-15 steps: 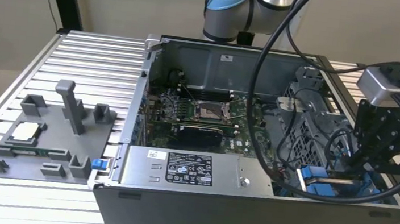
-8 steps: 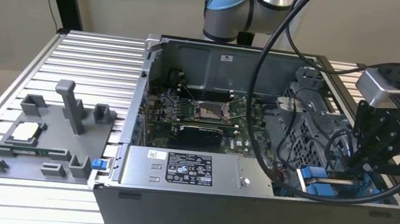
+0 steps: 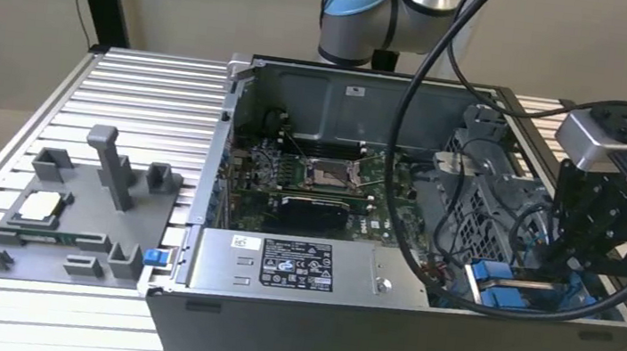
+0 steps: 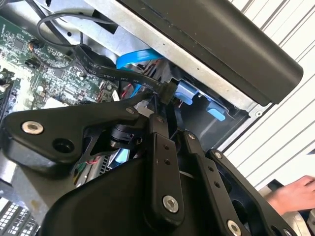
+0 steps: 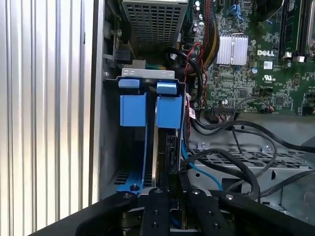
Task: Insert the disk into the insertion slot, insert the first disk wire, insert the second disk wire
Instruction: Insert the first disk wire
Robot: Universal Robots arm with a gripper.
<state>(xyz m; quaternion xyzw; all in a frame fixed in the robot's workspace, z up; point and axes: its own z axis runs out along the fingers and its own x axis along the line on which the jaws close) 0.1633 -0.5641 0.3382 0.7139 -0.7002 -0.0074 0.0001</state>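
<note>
Step in hand: as I judge it, one of the two disk wires is being inserted. I cannot tell which.
Disk: the disk (image 5: 169, 112) seems already seated, standing edge-on in its blue carrier inside the bay, in the corner of the computer case (image 3: 388, 346) low at the exterior view's right.
Slot: the insertion slot (image 5: 147, 73) is a grey metal bay with blue tabs and appears occupied. It sits just beside the case wall, past the end of the power-supply box (image 3: 290, 267).
Gripper: the gripper (image 4: 165, 105) hangs directly over the bay with its fingers drawn together, pinching the black connector (image 4: 167, 91).
Wire: a flat black cable (image 4: 93, 61) runs from that connector back over the motherboard (image 4: 44, 83). It is slack and curved.
Gap: the connector is near the blue tabs. Whether it touches the disk's port I cannot tell.
Next move calls for: probably holding the connector square to the port, pushing straight along the disk's edge, and keeping the cable clear of the fingers.
Bystander: a person's hand (image 4: 295, 194) rests on the ribbed table outside the case.
</note>
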